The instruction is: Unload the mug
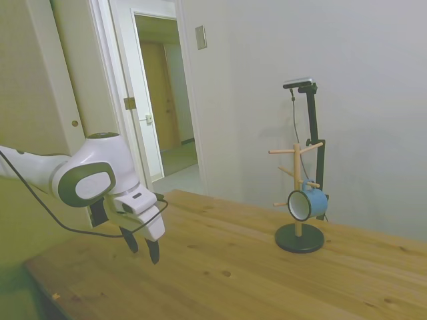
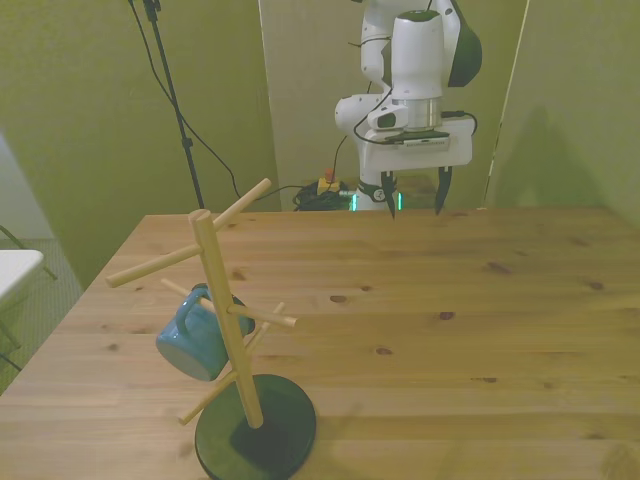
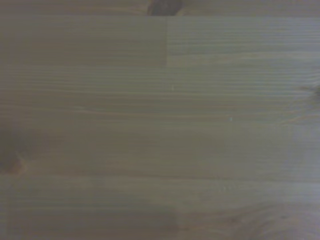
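White arm's claw held open and empty over a pine table, with the mug hanging on its wooden rack well away from it.

In the side view, going left to right, the glossy white Franka arm (image 1: 87, 177) comes first, its two-finger gripper (image 1: 142, 246) pointing down above the knotty, plank-jointed wooden table (image 1: 220, 267), the two dark tapered fingers (image 1: 154, 251) spread wide apart with nothing between them. Farther right stands the mug tree (image 1: 297, 193): a slim round pale-wood post with angled dowel pegs, set in a flat, round dark base (image 1: 299, 238). The small light-blue cylindrical mug (image 1: 308, 203), smooth, with a white inside and dark rim, hangs by its handle on a lower peg, lying on its side. The wrist view shows only blurred wood grain.
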Robot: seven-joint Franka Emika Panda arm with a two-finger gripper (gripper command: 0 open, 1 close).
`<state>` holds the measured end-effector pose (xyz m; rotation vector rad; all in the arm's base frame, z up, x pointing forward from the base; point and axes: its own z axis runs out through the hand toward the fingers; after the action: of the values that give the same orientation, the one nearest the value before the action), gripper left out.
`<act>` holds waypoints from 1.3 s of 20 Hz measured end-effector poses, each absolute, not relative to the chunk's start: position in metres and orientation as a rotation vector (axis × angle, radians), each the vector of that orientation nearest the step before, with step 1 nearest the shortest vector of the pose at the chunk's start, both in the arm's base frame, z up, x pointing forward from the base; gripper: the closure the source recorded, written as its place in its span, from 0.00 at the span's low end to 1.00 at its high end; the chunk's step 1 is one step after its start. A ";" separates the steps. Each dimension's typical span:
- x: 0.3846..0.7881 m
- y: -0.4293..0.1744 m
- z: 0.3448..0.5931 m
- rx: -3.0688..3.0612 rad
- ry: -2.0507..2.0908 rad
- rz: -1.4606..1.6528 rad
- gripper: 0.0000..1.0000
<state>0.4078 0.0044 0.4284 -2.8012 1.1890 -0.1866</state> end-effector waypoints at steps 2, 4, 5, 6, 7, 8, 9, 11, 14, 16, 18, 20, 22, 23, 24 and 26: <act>0.408 0.004 0.428 -2.818 1.182 -0.188 0.00; 0.410 -0.002 0.430 -2.837 1.186 -0.238 0.00; 0.411 -0.007 0.432 -2.835 1.199 -0.271 0.00; 0.413 -0.013 0.435 -2.829 1.214 -0.303 0.00; 0.415 -0.022 0.439 -2.818 1.237 -0.340 0.00; 0.417 -0.032 0.444 -2.801 1.266 -0.382 0.00; 0.420 -0.046 0.450 -2.781 1.298 -0.431 0.00; 0.426 -0.076 0.462 -2.737 1.367 -0.516 0.00; 0.442 -0.121 0.474 -2.672 1.451 -0.621 0.00; 0.457 -0.147 0.479 -2.629 1.484 -0.696 0.00; 0.472 -0.167 0.484 -2.589 1.507 -0.762 0.00; 0.484 -0.184 0.491 -2.563 1.517 -0.831 0.00; 0.495 -0.192 0.497 -2.559 1.517 -0.866 0.00; 0.498 -0.193 0.497 -2.549 1.512 -0.901 0.00; 0.501 -0.195 0.495 -2.532 1.512 -0.933 0.00; 0.512 -0.204 0.489 -2.501 1.521 -0.980 0.00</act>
<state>0.5117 -0.2037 0.4895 -2.5011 1.5208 -0.9804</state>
